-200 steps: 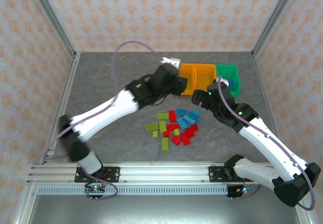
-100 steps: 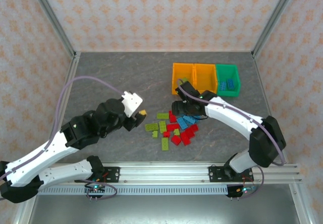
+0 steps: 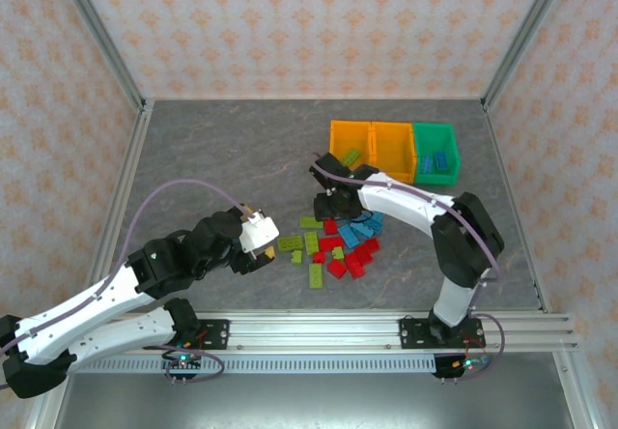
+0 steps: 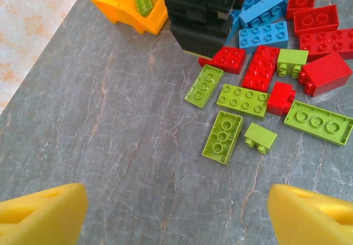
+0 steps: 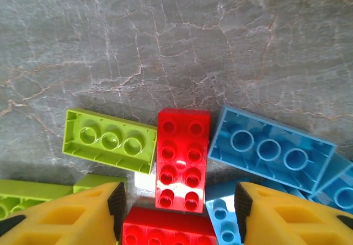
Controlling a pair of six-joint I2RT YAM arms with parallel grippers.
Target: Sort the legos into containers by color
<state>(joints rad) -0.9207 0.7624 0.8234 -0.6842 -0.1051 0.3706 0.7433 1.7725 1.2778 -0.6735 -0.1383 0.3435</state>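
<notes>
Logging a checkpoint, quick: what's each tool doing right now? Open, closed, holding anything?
Left tool: open, empty.
Right tool: open, straddling a red lego, not gripping it.

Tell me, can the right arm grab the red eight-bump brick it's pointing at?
Probably yes. The right gripper is open, and the red brick lies uncovered in line with its gap. The green brick and blue brick crowd the red one's sides, so the gripper might bump them.
</notes>
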